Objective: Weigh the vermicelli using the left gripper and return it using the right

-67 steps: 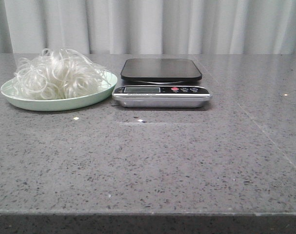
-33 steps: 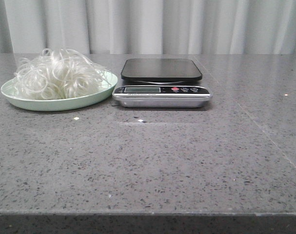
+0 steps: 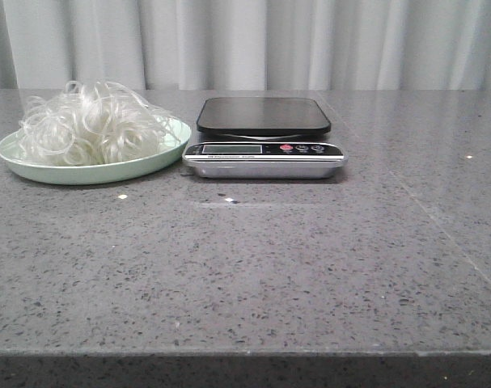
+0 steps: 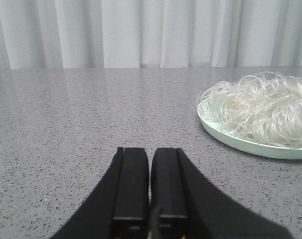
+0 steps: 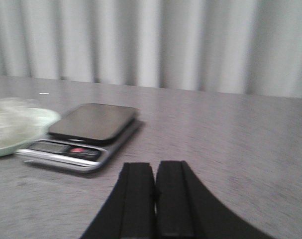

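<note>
the vermicelli (image 3: 90,123) sits heaped in a pale green plate (image 3: 148,165) near the far left corner of the grey speckled table (image 3: 253,267). the clump is a loose nest of thin white loops, filling most of the plate and rising well above its rim. just beside the plate, toward the middle of the far edge, stands a kitchen scale (image 3: 264,148); the plate's rim comes right up to the scale's silver base, though i cannot tell if they touch. the scale's black platform (image 3: 264,115) is bare, and its front strip shows a small display and a red button among darker ones. a pleated white curtain (image 3: 253,40) hangs behind the far edge.

neither arm shows in the front view. from the left wrist view, the left gripper (image 4: 150,186) is low over the table with its two black fingers pressed together and nothing between them; the plate and noodles lie ahead of it and off to one side, well apart. from the right wrist view, which is blurred, the right gripper (image 5: 154,199) is likewise closed with its fingers side by side and holding nothing, the scale (image 5: 83,135) ahead of it and apart, with the edge of the plate (image 5: 6,144) just past the scale.
</note>
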### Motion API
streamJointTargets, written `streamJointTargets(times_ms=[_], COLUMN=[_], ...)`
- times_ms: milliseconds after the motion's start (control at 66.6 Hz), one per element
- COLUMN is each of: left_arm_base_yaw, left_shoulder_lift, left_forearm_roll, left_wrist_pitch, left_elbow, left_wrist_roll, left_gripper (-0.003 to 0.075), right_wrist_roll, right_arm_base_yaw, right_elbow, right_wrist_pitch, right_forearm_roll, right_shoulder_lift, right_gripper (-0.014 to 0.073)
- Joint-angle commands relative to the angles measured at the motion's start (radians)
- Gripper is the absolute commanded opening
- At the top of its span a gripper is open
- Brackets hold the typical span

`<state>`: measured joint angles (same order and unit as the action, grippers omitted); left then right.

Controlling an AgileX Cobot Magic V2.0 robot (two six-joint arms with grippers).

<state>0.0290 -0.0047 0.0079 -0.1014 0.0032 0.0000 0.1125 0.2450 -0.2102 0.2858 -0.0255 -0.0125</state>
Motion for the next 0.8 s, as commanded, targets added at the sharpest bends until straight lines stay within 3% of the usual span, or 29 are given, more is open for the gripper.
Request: streamJointTargets(times_ms=[0, 210, 360, 780], left_arm_base_yaw=[-0.001, -0.002, -0.002, -0.002], left_shoulder_lift=[-0.022, -0.022, -0.022, -0.022], left_forearm_roll=[-0.008, -0.008, -0.008, -0.008], left_wrist_pitch=[0.076, 0.076, 0.076, 0.076], left_elbow=[0.007, 0.007, 0.007, 0.007], left_wrist_roll=[0.0, 0.0, 0.0, 0.0], left_gripper=[0.0127, 0.0127, 0.0127, 0.0127], right_wrist_roll=[-0.005, -0.005, -0.005, -0.005], right_arm_base_yaw=[-0.123, -0.225, -0.231, -0.231], right_elbow=[0.027, 0.144, 0.232, 0.23], right_wrist_pitch=[-0.122, -0.2, -0.302, -0.296], right_forearm_roll=[0.026, 0.078, 0.121, 0.078], right_shoulder_lift=[-0.008, -0.009, -0.015, -0.015], right_gripper=[0.0159, 0.0159, 0.0159, 0.0159])
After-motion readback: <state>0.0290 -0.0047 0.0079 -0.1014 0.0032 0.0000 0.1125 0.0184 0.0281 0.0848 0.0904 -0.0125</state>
